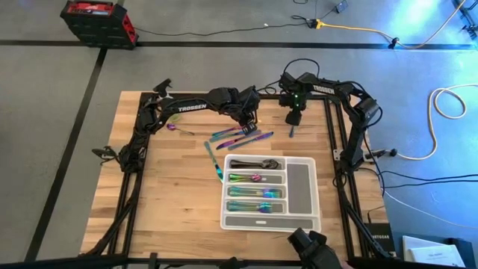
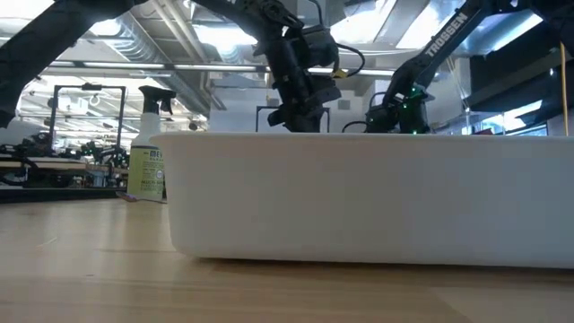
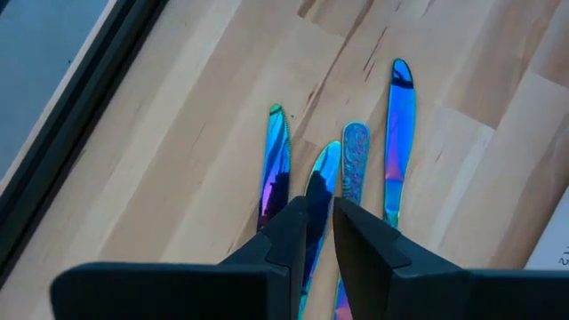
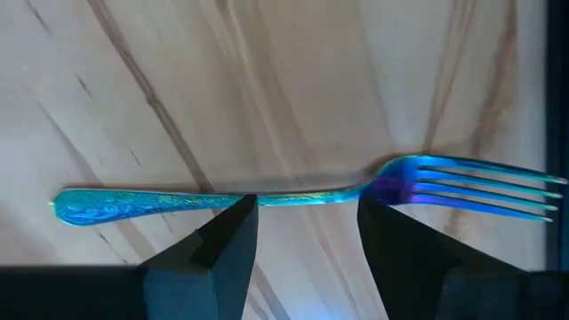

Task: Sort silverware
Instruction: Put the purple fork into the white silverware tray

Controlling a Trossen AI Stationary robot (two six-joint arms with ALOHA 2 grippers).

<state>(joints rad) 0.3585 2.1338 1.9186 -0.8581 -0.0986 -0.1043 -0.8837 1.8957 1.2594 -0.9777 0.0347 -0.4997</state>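
Observation:
Several iridescent pieces of silverware (image 1: pixel 240 136) lie side by side on the wooden table, seen close up as silverware (image 3: pixel 398 133) in the left wrist view. My left gripper (image 3: pixel 320 212) hangs above their near ends, its fingers drawn together to a narrow slit with a knife in it. A single iridescent fork (image 4: pixel 302 197) lies flat farther right as the fork (image 1: pixel 291 131). My right gripper (image 4: pixel 305 206) points straight down over it, open. The fork's stem runs from one finger to the other, and its handle and tines stick out past them.
The white compartment tray (image 1: pixel 299 187) sits at the table's middle right, with dark spoons (image 1: pixel 254 163) and iridescent pieces (image 1: pixel 254 193) in its slots. A knife (image 1: pixel 213 161) lies left of it and a purple spoon (image 1: pixel 176 128) far left. A spray bottle (image 2: pixel 148 166) stands beyond the tray wall (image 2: pixel 359 197).

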